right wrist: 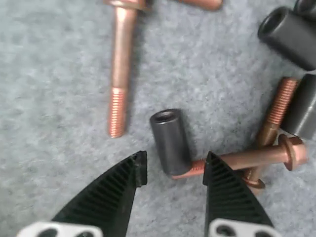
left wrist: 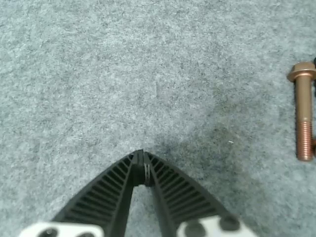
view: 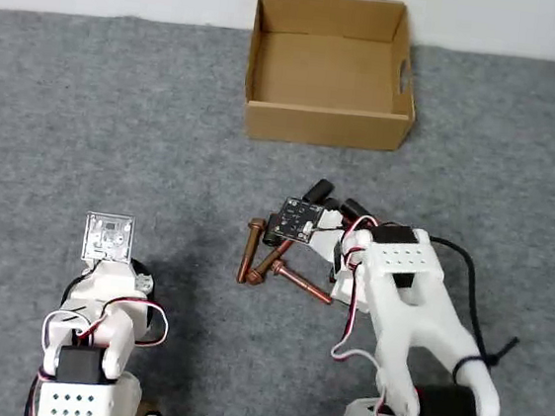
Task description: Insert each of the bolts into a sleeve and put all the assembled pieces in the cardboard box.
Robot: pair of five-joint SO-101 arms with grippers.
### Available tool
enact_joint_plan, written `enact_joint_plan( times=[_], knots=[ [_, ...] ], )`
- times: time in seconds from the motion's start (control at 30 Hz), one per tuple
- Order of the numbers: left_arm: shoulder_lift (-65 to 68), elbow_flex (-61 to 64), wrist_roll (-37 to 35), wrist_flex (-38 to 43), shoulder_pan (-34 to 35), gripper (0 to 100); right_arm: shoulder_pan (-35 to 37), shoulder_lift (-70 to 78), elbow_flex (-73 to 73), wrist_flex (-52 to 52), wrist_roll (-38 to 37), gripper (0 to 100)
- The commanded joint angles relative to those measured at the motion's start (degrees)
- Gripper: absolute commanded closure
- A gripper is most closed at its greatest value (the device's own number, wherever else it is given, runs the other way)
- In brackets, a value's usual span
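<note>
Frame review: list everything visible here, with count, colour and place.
cardboard box: one, brown, empty, far side of the mat, centre.
bolts: at least four, copper, loose cluster in front of the right arm.
sleeves: at least three, black, lying among the bolts.
mat: one, grey, covering the table.
left gripper: one, black fingers, shut, over bare mat.
right gripper: one, black fingers, open, either side of one sleeve.

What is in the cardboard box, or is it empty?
Empty: looking down into the cardboard box, its floor is bare.
</note>
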State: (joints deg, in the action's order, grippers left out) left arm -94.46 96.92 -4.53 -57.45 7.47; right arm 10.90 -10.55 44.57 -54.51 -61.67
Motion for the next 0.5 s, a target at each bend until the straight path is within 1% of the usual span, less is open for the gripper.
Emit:
enact_joint_plan(
  times=[0.0,0.17,0.23,0.37,0.47],
  knots=[
    [0.26,-0.31,0.26,0.09,0.0,99,-0.13,3.82,-3.25,4.35,-0.44,80.9],
    [0.26,-0.31,0.26,0.09,0.0,99,0.75,9.36,-3.43,8.66,-0.18,81.3],
    [0.26,-0.31,0.26,0.09,0.0,99,0.66,9.63,-4.22,8.4,-0.18,85.4],
    [0.26,-0.31,0.26,0.09,0.0,99,0.75,9.63,-4.31,8.04,-0.18,98.2],
    [0.26,-0.31,0.26,0.09,0.0,99,0.66,9.54,-4.31,7.96,-0.09,98.5]
  ],
)
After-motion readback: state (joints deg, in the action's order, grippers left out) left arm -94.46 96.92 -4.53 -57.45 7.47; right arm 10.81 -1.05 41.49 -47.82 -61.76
